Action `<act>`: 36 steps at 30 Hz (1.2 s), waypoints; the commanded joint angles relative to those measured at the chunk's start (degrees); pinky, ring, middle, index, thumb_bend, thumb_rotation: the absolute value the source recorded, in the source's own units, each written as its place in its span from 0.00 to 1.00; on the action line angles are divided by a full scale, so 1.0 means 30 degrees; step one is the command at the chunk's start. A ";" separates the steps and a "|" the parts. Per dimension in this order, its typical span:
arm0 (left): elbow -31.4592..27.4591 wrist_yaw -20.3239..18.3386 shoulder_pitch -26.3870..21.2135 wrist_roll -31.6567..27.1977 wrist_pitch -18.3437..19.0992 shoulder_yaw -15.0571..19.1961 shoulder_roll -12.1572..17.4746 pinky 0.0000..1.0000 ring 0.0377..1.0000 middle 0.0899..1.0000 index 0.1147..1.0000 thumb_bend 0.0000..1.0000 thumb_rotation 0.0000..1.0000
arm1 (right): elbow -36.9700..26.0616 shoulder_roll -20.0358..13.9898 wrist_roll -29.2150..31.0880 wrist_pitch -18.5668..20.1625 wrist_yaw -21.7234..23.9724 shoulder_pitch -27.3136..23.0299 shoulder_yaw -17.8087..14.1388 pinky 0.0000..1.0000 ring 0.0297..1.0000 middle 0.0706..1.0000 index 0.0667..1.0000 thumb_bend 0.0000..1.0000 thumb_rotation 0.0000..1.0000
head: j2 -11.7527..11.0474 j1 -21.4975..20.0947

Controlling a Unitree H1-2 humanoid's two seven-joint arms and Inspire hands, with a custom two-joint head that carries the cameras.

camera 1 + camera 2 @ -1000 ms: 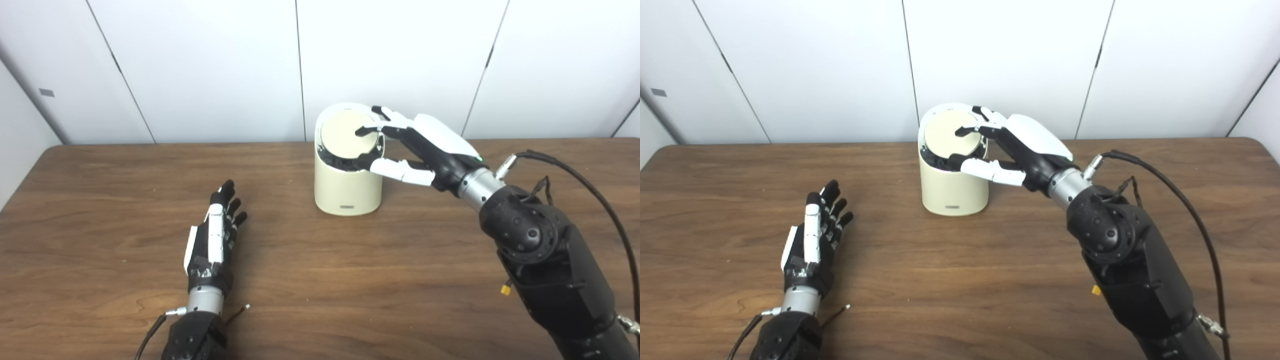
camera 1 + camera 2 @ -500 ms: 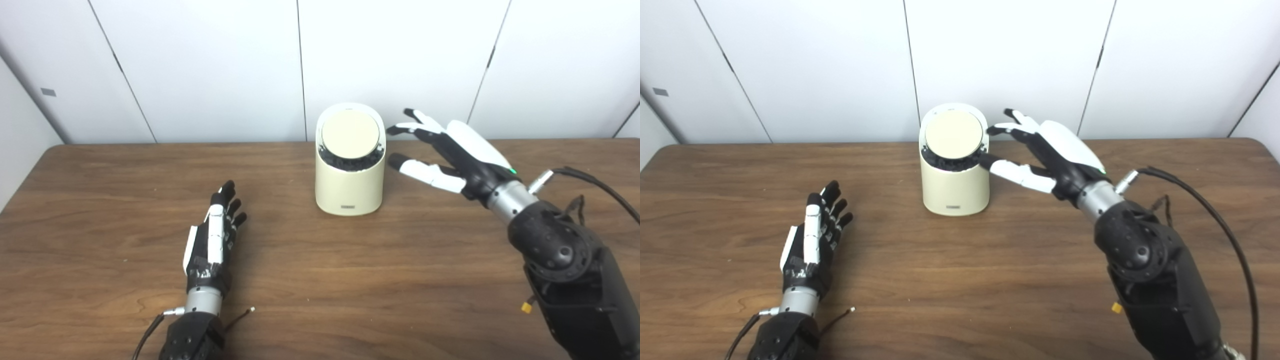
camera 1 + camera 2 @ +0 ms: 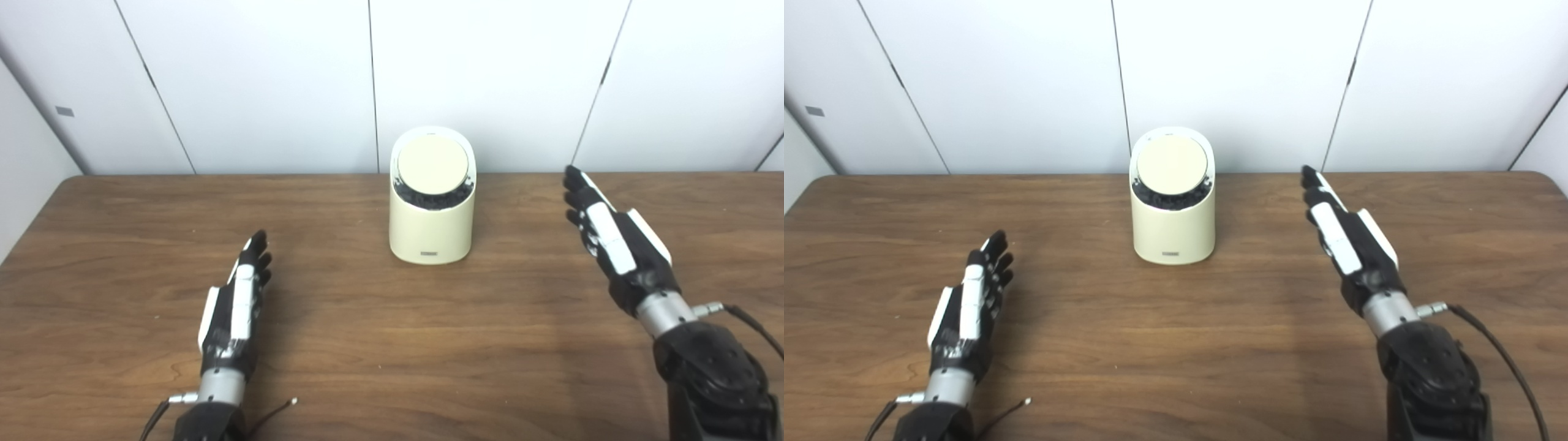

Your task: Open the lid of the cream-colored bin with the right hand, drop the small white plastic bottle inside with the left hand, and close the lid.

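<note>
Cream-colored bin (image 3: 432,211) with round lid (image 3: 432,166) shut, upright on wooden tabletop (image 3: 380,331), ahead of and between left robot hand (image 3: 233,312) and right robot hand (image 3: 615,245), well apart from each, both empty with fingers extended, held edge-on.

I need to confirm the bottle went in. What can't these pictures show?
- Inside of the bin: both views, hidden by its walls and lid.
- Bottle: not visible in either view.
- Label on the bin: too small to read.
</note>
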 commanded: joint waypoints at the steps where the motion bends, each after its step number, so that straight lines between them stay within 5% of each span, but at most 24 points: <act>1: -0.0325 -0.0182 -0.0111 -0.0449 -0.1280 0.0230 0.0012 0.98 0.97 0.98 0.95 0.58 1.00 | 0.0095 0.0199 0.0723 -0.1880 -0.0697 0.0185 -0.0002 0.96 0.98 0.97 0.93 0.56 0.98 | 0.0018 0.0069; 6: 0.0369 -0.0345 0.0338 -0.0718 -0.2521 0.0399 0.0034 0.96 0.95 0.95 0.94 0.58 1.00 | 0.1137 0.1226 0.1249 -0.4362 -0.2309 0.1228 0.0320 0.92 0.95 0.93 0.84 0.55 0.98 | 0.0102 0.0087; 18: 0.1821 -0.0297 0.0682 -0.0961 -0.4937 0.0632 -0.0123 0.97 0.94 0.94 0.92 0.57 0.98 | 0.2905 0.1290 0.1856 -0.7551 -0.3426 0.2162 0.1230 0.97 0.95 0.95 0.93 0.56 1.00 | 0.0178 -0.0271; 36: 0.2697 -0.0553 0.1106 -0.0869 -0.6437 0.0679 0.0266 0.98 0.95 0.94 0.92 0.57 0.94 | 0.3371 0.1090 0.2884 -0.8483 -0.3769 0.3081 0.1493 1.00 0.98 0.97 0.95 0.62 0.99 | 0.0557 -0.0362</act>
